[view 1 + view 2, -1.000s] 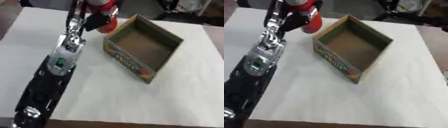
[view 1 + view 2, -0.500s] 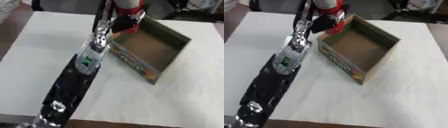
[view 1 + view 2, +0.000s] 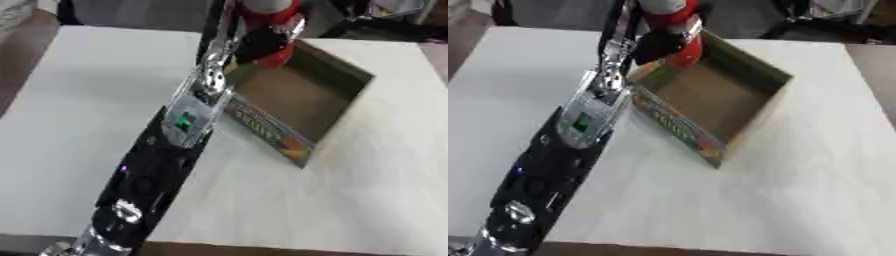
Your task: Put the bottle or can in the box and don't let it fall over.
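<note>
A red can or bottle (image 3: 273, 27) with a pale upper part is held upright at the top of both views. My left hand (image 3: 661, 41) is curled round it, black fingers across its front. It hangs over the far left corner of the open cardboard box (image 3: 719, 100), which has a brown inside and a colourful printed front wall (image 3: 267, 130). I cannot tell whether the can's base touches the box floor. My left arm (image 3: 171, 145) runs from the lower left up to the hand. My right hand shows in neither view.
The box lies askew on a white table (image 3: 87, 100). Dark chair or stand legs (image 3: 815, 20) show beyond the table's far edge. White tabletop stretches to the left of the arm and in front of the box.
My left hand has carried the can rightward, from beside the box's far left corner to over it. The whole picture has also shifted, so the head has moved.
</note>
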